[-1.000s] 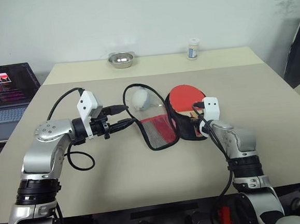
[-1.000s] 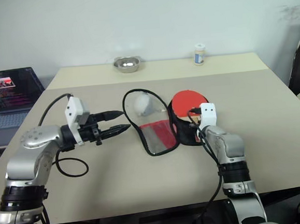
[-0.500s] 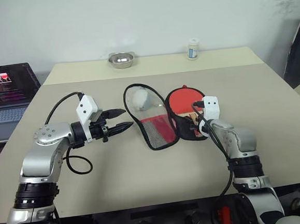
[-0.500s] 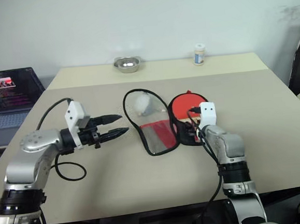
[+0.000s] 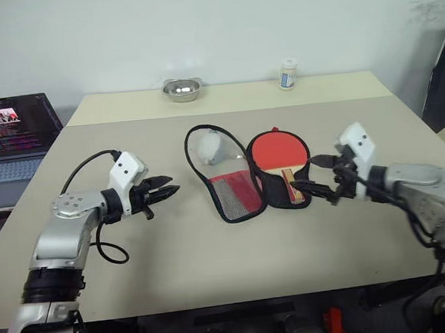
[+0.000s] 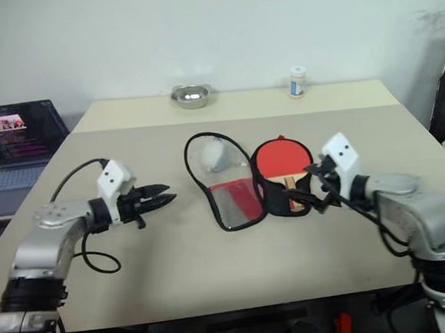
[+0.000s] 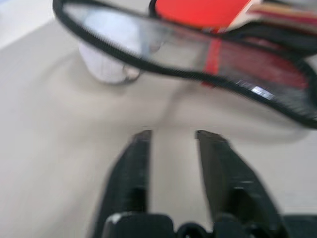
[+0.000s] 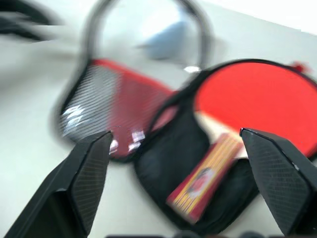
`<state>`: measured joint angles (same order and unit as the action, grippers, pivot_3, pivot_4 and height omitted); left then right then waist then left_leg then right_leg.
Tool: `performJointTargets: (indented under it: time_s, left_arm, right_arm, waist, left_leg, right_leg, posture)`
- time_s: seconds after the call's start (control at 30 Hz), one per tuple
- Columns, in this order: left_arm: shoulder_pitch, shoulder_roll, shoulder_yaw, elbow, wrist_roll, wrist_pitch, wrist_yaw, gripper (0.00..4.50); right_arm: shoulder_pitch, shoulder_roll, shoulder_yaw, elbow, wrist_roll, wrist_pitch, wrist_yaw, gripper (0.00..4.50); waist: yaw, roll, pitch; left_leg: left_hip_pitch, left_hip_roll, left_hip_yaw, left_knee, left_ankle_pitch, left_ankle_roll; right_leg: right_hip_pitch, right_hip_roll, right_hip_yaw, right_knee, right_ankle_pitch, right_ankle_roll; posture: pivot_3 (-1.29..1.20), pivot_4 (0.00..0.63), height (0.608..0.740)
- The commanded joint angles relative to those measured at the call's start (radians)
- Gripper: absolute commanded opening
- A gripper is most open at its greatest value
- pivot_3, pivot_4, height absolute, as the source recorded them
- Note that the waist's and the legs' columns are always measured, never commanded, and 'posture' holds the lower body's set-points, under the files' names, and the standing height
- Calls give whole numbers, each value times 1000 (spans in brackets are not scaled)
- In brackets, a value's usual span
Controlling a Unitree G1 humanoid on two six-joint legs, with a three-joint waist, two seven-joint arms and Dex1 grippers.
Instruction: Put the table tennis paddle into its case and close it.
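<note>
The case (image 5: 228,193) lies open at the middle of the table, its red mesh half on the left and its black half on the right. The table tennis paddle (image 5: 278,150) lies in the black half, red face up, with its wooden handle (image 5: 290,183) pointing toward me. My right gripper (image 5: 309,173) hovers just right of the handle, wide open and empty; its wrist view looks between the fingers (image 8: 91,168) at the paddle (image 8: 257,104). My left gripper (image 5: 172,186) hangs low left of the case, fingers (image 7: 136,163) narrowly apart, holding nothing.
A metal bowl (image 5: 181,89) and a small white bottle (image 5: 287,73) stand at the table's far edge. An open laptop (image 5: 12,137) sits off to the left. The near half of the table (image 5: 237,258) is bare.
My right gripper let go of the paddle's handle, opened wide and drew back to the right and up. My left gripper sank toward the table and its fingers narrowed.
</note>
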<state>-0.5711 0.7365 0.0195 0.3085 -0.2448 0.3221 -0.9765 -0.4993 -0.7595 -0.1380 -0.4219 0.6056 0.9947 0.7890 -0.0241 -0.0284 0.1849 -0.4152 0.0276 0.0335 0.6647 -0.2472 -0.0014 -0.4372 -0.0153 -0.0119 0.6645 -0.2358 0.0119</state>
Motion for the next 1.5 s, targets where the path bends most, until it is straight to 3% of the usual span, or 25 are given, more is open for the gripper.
performJointTargets:
  time_s: [0.03,0.23,0.47,0.6,0.8,0.97,1.2,1.5]
  left_arm:
    - [-83,-49,-31,111,41,-41,15,18]
    - [-209,-185,-70,236,44,-65,-22,18]
    - [-379,-382,-68,168,-76,57,-96,18]
    - [-409,-495,-108,182,-66,40,-93,18]
    - [-435,-552,-133,273,-10,-55,-68,18]
    - [-384,-461,-106,191,-18,-78,-115,18]
    - [-166,-217,-60,-231,-142,65,-238,18]
    - [-31,-42,84,-422,-232,189,-167,18]
  right_arm:
    - [3,-60,-55,-50,67,-41,91,4500]
    - [22,-121,-77,-47,78,-66,115,4500]
    - [50,-184,-123,-29,92,-63,109,4500]
    - [50,-208,-137,4,72,-74,86,4500]
    - [44,-202,-124,59,63,-44,32,4500]
    - [-16,-136,-21,206,-27,-89,-37,4500]
    - [-204,67,114,572,-182,-139,-154,4500]
    - [-395,225,177,1074,-352,-359,-155,4500]
  waist:
    - [1,0,0]
    - [3,-1,0]
    - [16,-1,0]
    - [17,-1,0]
    - [15,-1,0]
    - [12,-1,-1]
    - [-7,0,-1]
    - [0,1,-1]
  left_leg:
    - [0,0,0,0,0,0]
    - [-1,0,0,1,0,0]
    - [-2,-1,0,2,0,0]
    - [-1,-2,0,2,0,0]
    - [0,-1,1,2,0,0]
    - [0,0,1,2,0,0]
    - [0,1,1,0,0,-1]
    - [0,0,1,2,0,-1]
  right_leg:
    - [1,0,0,0,0,0]
    - [0,0,0,0,2,-4]
    - [0,0,0,-1,2,-4]
    - [1,0,1,-1,2,-3]
    - [0,2,2,1,2,-3]
    - [0,2,2,1,2,-3]
    - [-1,2,3,1,4,-6]
    - [0,1,2,1,4,-6]
  posture:
    - [0,150,740]
    - [0,150,740]
    - [0,150,740]
    - [0,150,740]
    - [0,150,740]
    - [0,150,740]
    - [0,150,740]
    - [0,150,740]
